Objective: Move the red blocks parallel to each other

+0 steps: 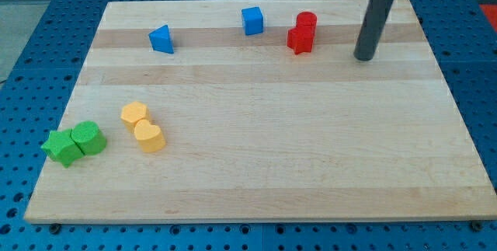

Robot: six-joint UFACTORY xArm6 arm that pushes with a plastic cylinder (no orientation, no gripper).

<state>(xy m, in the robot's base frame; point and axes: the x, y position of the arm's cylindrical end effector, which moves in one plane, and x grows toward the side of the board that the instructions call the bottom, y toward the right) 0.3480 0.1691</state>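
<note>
The 2 red blocks are found near the view's top, to the view's left of my tip [363,57]: an upper red block [307,21] and a lower red block [300,40]. They are seen touching, the lower one set slightly toward the view's left of the upper one. Whether their long sides already run parallel cannot be told, as their shapes are not made out clearly; the task is judged unfinished or at best near done. My tip is apart from both reds, with a bare strip of board between. No fingers are carried by the rod, so nothing is held and no opening can be reported.

Further to the view's left of my tip lie a blue cube [251,20] and a blue triangular block [161,40]. Far toward the view's bottom left, 2 yellow blocks [143,127] and 2 green blocks [75,143] are clustered. The wooden board [311,165] is bare below my tip. The top edge lies close behind the reds, so pushes toward the view's bottom are judged safer.
</note>
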